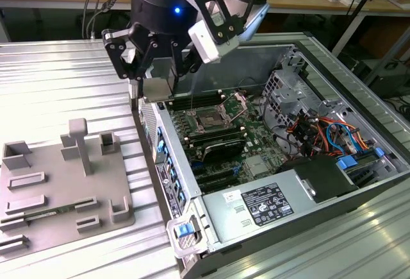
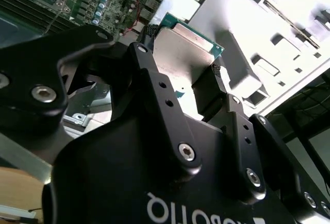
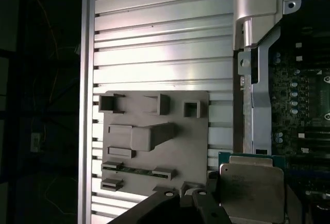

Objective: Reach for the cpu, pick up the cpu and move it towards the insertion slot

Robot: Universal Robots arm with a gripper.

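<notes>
The gripper [image 1: 155, 74] was clamped on the cpu [image 1: 159, 88], held above the computer case's [image 1: 192, 218] wall beside the grey tray. The insertion slot [image 1: 209, 121] lay open inside. Best practice: keep the chip level and its edges square to the socket.

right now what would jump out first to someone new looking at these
The black gripper holding the cpu in the air, at the open computer case's edge. Inside the case, the insertion slot sits open on the green motherboard. The grey tray lies at the exterior view's left.
</notes>
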